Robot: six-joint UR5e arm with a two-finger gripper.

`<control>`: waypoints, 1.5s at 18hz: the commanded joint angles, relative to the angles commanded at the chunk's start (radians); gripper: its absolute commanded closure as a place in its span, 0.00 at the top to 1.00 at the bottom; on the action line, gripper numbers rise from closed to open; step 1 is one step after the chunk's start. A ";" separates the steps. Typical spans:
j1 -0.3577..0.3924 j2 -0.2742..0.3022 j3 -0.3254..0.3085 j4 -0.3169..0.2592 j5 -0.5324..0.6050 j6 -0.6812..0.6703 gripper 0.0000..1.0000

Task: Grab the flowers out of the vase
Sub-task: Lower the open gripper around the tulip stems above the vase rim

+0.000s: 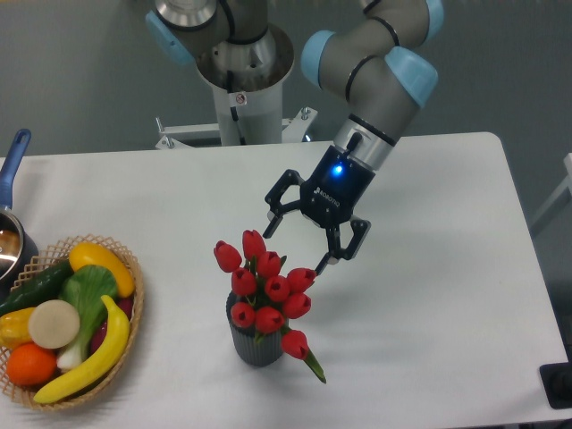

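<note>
The end effector (298, 239) is positioned just above and behind the flowers (266, 284), fingers spread wide, gripping nothing. The flowers stand in the vase (254, 344) on the desk (429, 268). A basket (125, 308) of fruit sits at the desk's left edge.

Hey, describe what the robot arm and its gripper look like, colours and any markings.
The arm is built of grey metallic tube segments with light blue caps at the joints. Its wrist narrows to a silver ring, then a black gripper body carrying a glowing blue light and small white lettering, too small to read. Two black, angular linkage fingers branch from the body.
</note>
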 joint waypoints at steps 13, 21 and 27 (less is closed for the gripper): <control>-0.057 -0.078 0.054 0.002 0.000 0.002 1.00; -0.091 -0.103 0.068 0.002 -0.006 0.002 1.00; -0.092 -0.118 0.072 0.002 -0.064 0.003 1.00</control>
